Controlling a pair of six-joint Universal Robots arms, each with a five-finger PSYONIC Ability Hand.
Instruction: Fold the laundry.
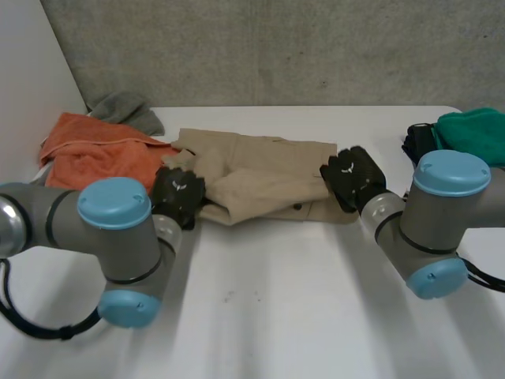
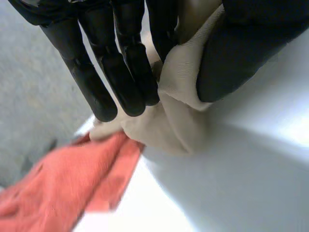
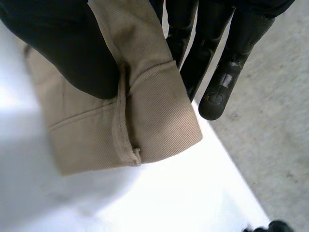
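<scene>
Left hand [image 1: 177,193] is clamped on the left end of the beige garment [image 1: 268,170]. Its wrist view shows a bunch of cloth pinched between thumb and fingers. Right hand [image 1: 353,178] is clamped on the right end, thumb over a stitched hem and fingers behind it. That grip looks clean and flat.

The garment lies across the middle of the table [image 1: 300,300], stretched between the two hands and partly doubled over itself. Its left end is just beside the orange towel [image 1: 95,150], maybe touching it. The grey cloth [image 1: 126,106] sits behind the towel. The green cloth [image 1: 473,130] is well apart at the far right.

My read: both ends are gripped, and the next move is to spread the garment open toward the front of the table.

How to do it well:
- Raise both hands together and level, so the edge between them stays taut with no sag in the middle.
- The left grip is a wad rather than a true corner, so expect skew on that side. Put in a little outward tension to pull it flat before laying down.
- Carry the held edge away from the opposite edge and line them up before lowering.
- Keep the left end clear of the orange towel, which is close enough to drag along.
- Let go only once the cloth lies flat, then draw the fingers out sideways so the layer doesn't flip back.
</scene>
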